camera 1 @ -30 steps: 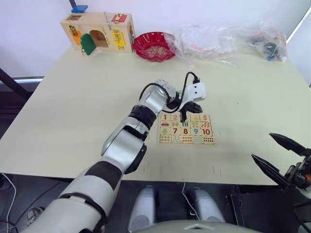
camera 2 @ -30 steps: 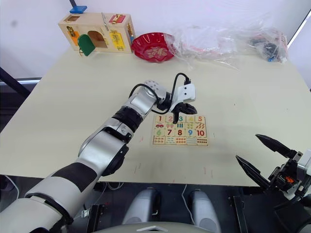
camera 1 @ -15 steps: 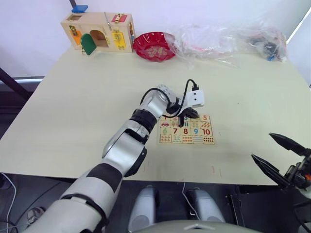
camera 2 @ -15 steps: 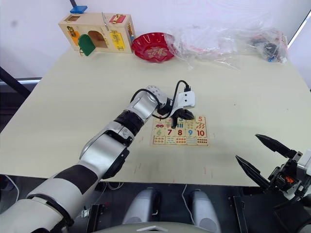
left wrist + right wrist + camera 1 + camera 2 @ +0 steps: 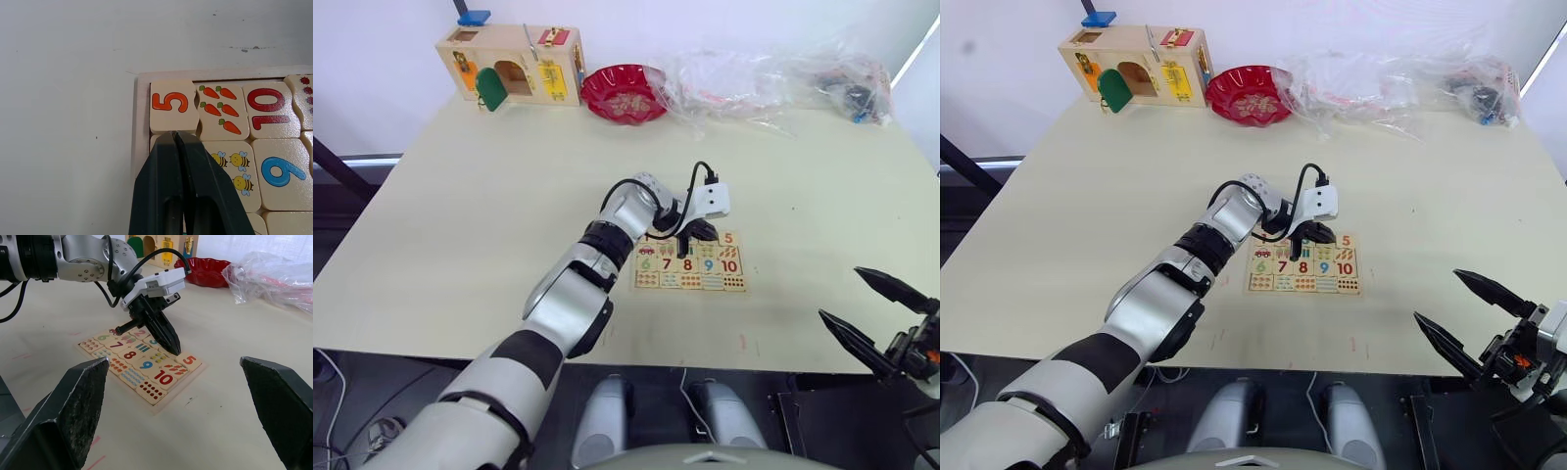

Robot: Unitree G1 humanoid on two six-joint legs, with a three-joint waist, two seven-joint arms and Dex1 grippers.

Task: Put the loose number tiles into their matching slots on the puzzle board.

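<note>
The puzzle board (image 5: 705, 280) lies flat on the table in front of me, with digits 6 to 10 and picture rows showing. My left gripper (image 5: 683, 248) is shut, with its tips down on the board's top row. In the left wrist view the shut fingertips (image 5: 166, 147) meet the edge of the number tile 5 (image 5: 169, 103), which sits in the corner slot. What lies under the fingers is hidden. The arm covers most of the other top-row tiles. My right gripper (image 5: 840, 294) hangs open and holds nothing, off the table's front right edge.
A wooden box with coloured doors (image 5: 512, 65) stands at the far left corner. Beside it is a red bowl (image 5: 625, 93), and clear plastic bags (image 5: 773, 78) lie along the back right. The table's front edge (image 5: 724, 364) runs between the board and me.
My left gripper has come down and shifted slightly right until its shut tips rest on the board's top row beside the 5. The right gripper has stayed put.
</note>
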